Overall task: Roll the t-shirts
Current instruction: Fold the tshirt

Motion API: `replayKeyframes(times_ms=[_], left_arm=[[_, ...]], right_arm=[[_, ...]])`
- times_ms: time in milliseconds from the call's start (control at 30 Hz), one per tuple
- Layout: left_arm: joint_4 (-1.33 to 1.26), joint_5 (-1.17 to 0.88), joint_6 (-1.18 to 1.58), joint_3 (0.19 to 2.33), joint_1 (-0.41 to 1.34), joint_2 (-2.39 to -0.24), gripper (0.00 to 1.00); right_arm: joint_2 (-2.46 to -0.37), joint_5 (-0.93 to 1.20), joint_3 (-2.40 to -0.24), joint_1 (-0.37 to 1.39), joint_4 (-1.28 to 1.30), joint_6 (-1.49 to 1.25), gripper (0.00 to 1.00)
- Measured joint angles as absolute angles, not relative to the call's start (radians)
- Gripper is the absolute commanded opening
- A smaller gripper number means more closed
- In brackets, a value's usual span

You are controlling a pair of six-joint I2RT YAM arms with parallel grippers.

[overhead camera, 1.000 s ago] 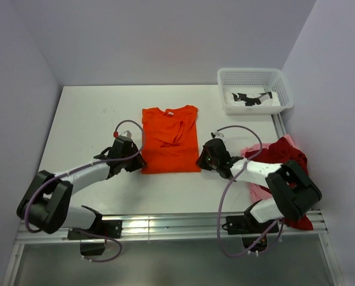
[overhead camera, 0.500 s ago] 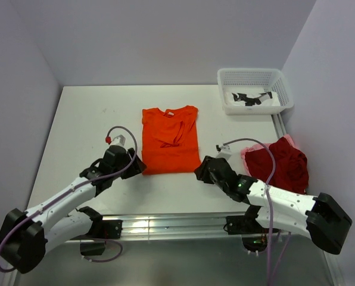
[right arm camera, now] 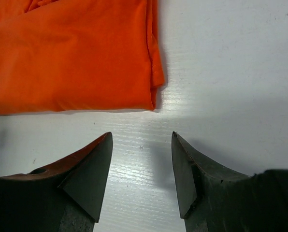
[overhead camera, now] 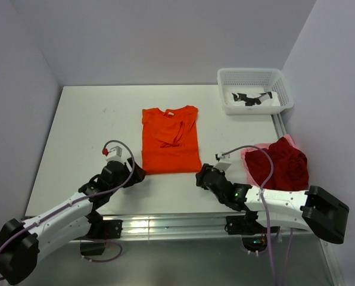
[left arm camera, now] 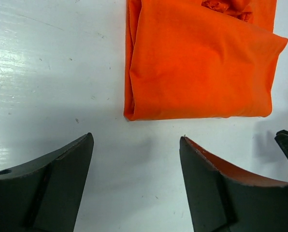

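Lying folded, orange t-shirt (left arm camera: 197, 58) just beyond both parted jaws (touching neither)

Surfaces, quick look
Orange t-shirt (overhead camera: 170, 140): soft matt cloth. Desk (overhead camera: 88, 119): white, slight sheen, faintly scuffed. Basket (overhead camera: 255, 89): white plastic mesh.

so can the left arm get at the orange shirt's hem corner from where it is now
Probably yes: the left gripper is open and empty, just short of the near corner of the orange t-shirt, with only bare table between them.
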State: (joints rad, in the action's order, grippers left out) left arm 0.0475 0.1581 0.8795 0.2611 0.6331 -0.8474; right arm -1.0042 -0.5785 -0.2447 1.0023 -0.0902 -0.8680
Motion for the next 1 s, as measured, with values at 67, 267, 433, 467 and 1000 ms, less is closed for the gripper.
replayKeyframes(times_ms=[67,267,433,467,1000], left_arm=[[0.017,0.171,0.884,0.233,0.642,-0.830,0.88],[-0.060,0.224,0.920,0.216,0.678,-0.858,0.86],[-0.151,0.292,0.945,0.202,0.747,-0.947,0.89],[-0.174,0.314,0.949,0.196,0.767,-0.973,0.90],[-0.480,0.493,0.965,0.170,0.926,-1.159,0.99]], right_arm=[[-1.010,-0.602,-0.224,1.018,-0.121,-0.868,0.59],[-0.953,-0.637,-0.154,1.030,-0.180,-0.863,0.62],[-0.965,-0.659,-0.154,1.032,-0.200,-0.872,0.69],[-0.974,-0.663,-0.154,1.032,-0.200,-0.875,0.69],[-0.877,-0.774,-0.093,1.124,-0.182,-0.981,0.70]])
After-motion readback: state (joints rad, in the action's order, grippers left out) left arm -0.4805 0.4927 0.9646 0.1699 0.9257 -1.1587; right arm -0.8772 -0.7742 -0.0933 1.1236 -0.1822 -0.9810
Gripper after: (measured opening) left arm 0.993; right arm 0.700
